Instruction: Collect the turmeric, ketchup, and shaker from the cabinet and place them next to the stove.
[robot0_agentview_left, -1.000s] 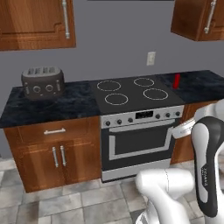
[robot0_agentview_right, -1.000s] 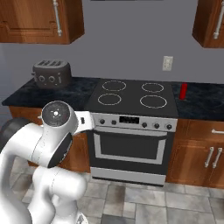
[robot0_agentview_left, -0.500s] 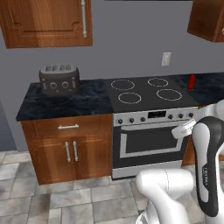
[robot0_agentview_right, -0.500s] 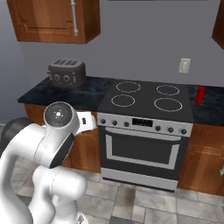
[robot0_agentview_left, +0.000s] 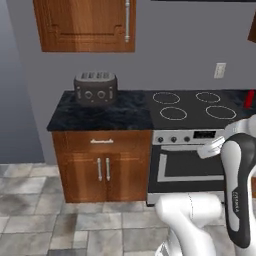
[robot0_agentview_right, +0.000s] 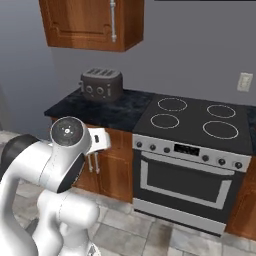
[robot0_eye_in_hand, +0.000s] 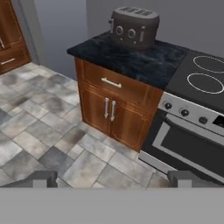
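The cabinet (robot0_agentview_left: 85, 25) hangs on the wall above the counter, its door shut and its long grey bar handle (robot0_agentview_left: 127, 20) on the right; it also appears as cabinet (robot0_agentview_right: 90, 22). The turmeric and the shaker are hidden. The ketchup (robot0_agentview_left: 248, 98), a slim red bottle, stands just right of the stove (robot0_agentview_left: 200, 107), cut by the picture's edge. The stove (robot0_agentview_right: 195, 117) has a black top with white rings. My gripper (robot0_eye_in_hand: 113, 179) is open with nothing between its fingertips (robot0_eye_in_hand: 41, 178), held low over the tiled floor in front of the lower cupboard.
A dark toaster (robot0_agentview_left: 95, 89) sits on the black counter (robot0_agentview_left: 100, 117) left of the stove, below the cabinet. Under it is a drawer-topped cupboard (robot0_eye_in_hand: 111, 103) with two short handles. Tiled floor (robot0_eye_in_hand: 39, 131) stretches to the left.
The whole picture has shifted right: the base has turned left, so the cabinet and toaster are now near the middle. The things themselves have not moved. The gripper stays open.
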